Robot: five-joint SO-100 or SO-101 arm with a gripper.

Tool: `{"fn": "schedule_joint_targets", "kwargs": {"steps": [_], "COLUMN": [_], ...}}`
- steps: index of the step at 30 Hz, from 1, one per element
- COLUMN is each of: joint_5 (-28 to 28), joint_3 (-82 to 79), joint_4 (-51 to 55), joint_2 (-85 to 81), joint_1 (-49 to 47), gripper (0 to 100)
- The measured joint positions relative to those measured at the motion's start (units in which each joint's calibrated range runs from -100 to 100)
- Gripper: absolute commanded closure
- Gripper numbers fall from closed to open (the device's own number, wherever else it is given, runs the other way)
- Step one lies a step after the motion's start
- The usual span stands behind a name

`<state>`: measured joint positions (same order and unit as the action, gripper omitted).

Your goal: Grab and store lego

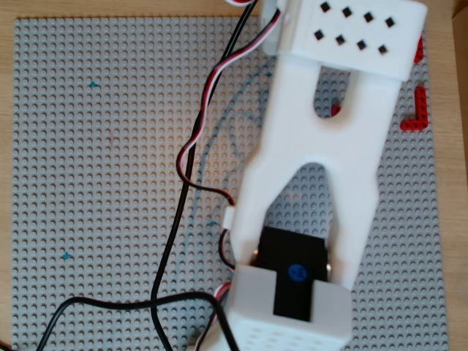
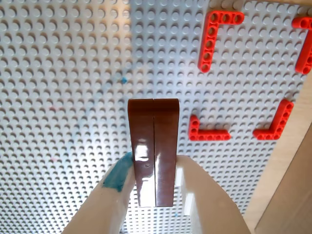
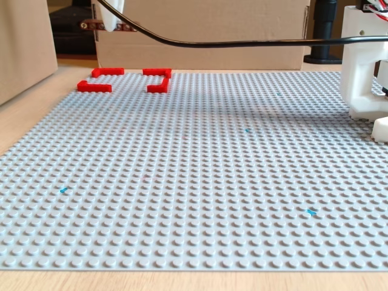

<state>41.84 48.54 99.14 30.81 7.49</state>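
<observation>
Brick [image 2: 153, 151], long, narrow, glossy dark reddish-brown lego, sits clamped between the white plastic gripper [image 2: 155, 187] fingers in the wrist view, lifted clear above the large grey studded baseplate [image 2: 63, 97]. Its long axis runs straight out ahead of the fingers, its far end pointing up the frame, left of the square marked by four bright red L-shaped corner pieces [image 2: 208, 132]. In the fixed view only a dark sliver of brick [image 3: 91, 25] shows, high above those corners. The overhead view hides it entirely beneath the white arm [image 1: 322, 168].
</observation>
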Motion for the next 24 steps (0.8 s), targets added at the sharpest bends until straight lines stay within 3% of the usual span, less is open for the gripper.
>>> {"fn": "schedule_joint_targets", "kwargs": {"steps": [24], "joint_5": [-5.9], "joint_3": [7.2], "joint_4": [-0.9], "joint_2": [0.0], "joint_1": [11.1], "gripper": [99]}}
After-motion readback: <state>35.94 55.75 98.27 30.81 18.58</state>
